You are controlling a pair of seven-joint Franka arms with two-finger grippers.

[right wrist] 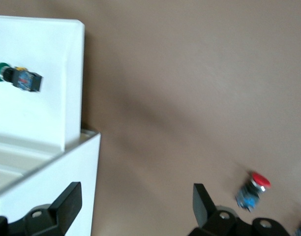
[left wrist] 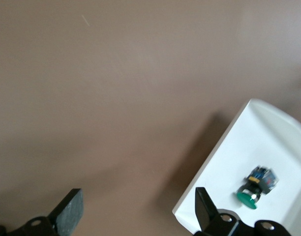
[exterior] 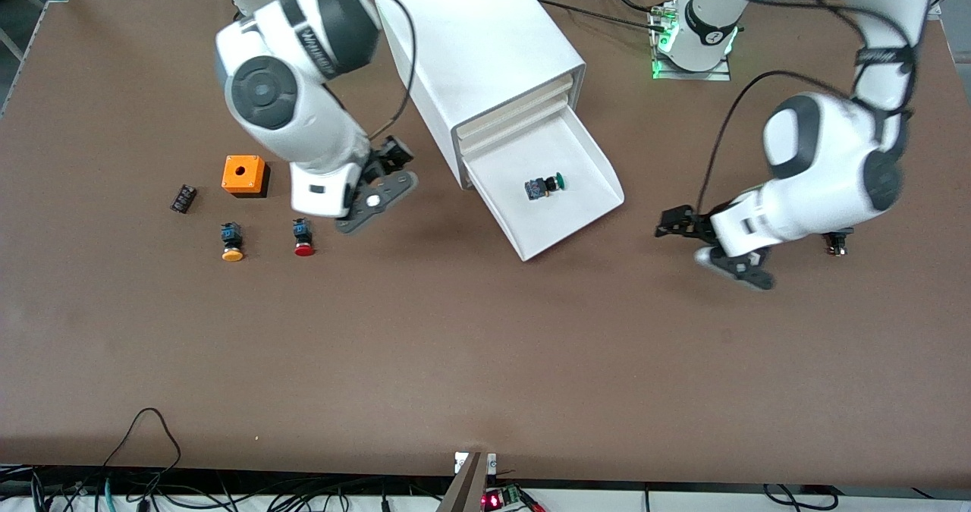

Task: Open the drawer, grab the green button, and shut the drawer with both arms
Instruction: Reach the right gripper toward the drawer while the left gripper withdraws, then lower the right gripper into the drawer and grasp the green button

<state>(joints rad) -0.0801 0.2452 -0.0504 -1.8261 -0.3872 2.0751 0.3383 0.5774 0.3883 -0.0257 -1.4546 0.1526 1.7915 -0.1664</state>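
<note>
Both jaws apart, empty; button [exterior: 544, 186] in open drawer [exterior: 588, 155] between them.

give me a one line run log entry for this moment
drawer: open | button: in drawer | left gripper: open, beside drawer | right gripper: open, beside cabinet

A brown table [exterior: 485, 345] carries a white cabinet [exterior: 478, 49], its drawer [exterior: 584, 186] pulled open. Toward the right arm's end lie an orange box [exterior: 244, 174], a small black part [exterior: 183, 198], an orange-capped button [exterior: 231, 241] and a red-capped button [exterior: 303, 237], all apart.
</note>
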